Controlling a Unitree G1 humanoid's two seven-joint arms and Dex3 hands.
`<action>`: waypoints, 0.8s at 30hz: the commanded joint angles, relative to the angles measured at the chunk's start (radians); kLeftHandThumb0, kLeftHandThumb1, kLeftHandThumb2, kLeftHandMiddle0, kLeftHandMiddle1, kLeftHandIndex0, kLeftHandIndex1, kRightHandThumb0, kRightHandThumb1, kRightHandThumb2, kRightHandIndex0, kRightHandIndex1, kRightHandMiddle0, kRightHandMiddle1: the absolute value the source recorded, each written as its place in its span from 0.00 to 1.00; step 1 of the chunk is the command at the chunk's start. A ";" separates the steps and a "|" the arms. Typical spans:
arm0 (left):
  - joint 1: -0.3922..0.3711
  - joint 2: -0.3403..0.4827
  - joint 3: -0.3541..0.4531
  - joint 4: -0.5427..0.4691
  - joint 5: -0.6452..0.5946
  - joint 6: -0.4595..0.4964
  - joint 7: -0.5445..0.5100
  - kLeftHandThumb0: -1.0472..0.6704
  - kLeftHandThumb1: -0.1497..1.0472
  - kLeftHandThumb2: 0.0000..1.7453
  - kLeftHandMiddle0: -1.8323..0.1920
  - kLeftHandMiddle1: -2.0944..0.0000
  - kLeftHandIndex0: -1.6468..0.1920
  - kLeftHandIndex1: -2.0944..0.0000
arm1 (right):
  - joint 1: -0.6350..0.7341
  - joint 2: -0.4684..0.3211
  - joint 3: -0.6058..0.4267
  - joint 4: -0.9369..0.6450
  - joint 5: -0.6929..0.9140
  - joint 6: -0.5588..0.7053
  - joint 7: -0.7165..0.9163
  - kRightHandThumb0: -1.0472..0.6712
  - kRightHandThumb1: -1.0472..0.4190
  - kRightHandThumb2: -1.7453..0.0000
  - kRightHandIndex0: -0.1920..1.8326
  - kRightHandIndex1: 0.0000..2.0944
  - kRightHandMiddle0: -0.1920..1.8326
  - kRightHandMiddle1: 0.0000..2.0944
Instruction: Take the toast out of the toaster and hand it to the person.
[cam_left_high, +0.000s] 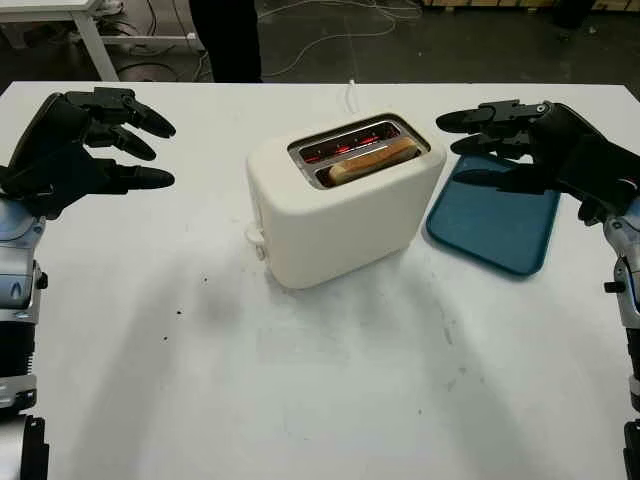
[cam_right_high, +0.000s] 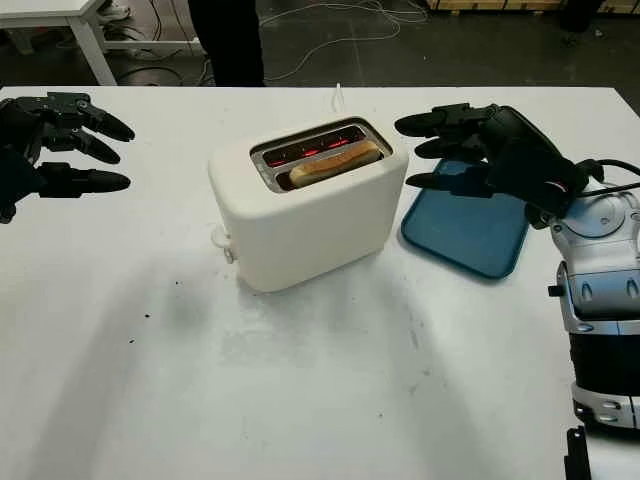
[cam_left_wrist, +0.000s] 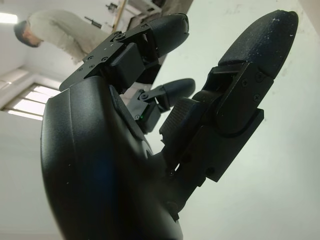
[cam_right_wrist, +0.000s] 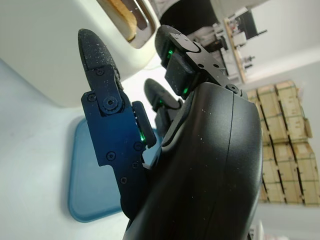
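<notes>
We are reading two hazards at this stage. First, the slot elements of the toaster (cam_left_high: 345, 205) are glowing red, so fingers entering the slot are risking contact with hot metal beside the bread. Second, the toast (cam_left_high: 372, 160) is showing just a narrow crust edge above the near slot; we are judging that a shallow pinch could crumble it or let it slip back in, and a sideways pull could drag or tip the light-looking toaster on the worktop (cam_left_high: 330, 380). A further risk is the blue tray (cam_left_high: 492, 222), lying just beside the toaster below the right hand, which a low approach could nudge.

The toast is sitting in the near slot, well down in the body. The right hand (cam_left_high: 520, 145) is hovering open, holding nothing, above the tray's far edge, near the toaster's right end and level with its top; its fingertips are pointing toward the slots but are not touching anything. The toast is lying to that hand's left (a short reach, in our estimate). The left hand (cam_left_high: 85, 140) is hovering open over the worktop, well apart from the toaster. A person (cam_left_high: 225, 40) is standing beyond the far edge.
</notes>
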 joint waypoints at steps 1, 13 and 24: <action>0.000 0.001 0.004 -0.001 -0.010 0.001 0.006 0.00 0.64 0.00 0.54 0.57 0.48 0.64 | -0.001 0.000 0.004 -0.011 -0.005 0.000 -0.002 0.30 0.15 1.00 0.29 0.23 0.40 0.00; -0.004 0.006 -0.001 0.000 -0.004 -0.002 0.004 0.00 0.64 0.00 0.54 0.57 0.48 0.64 | -0.008 0.004 -0.002 -0.006 0.017 0.015 0.006 0.30 0.15 1.00 0.28 0.23 0.39 0.00; -0.006 -0.001 0.002 0.002 -0.011 -0.006 0.006 0.00 0.63 0.00 0.54 0.57 0.48 0.64 | -0.009 0.007 -0.002 -0.001 0.018 0.009 -0.001 0.29 0.15 1.00 0.29 0.23 0.40 0.00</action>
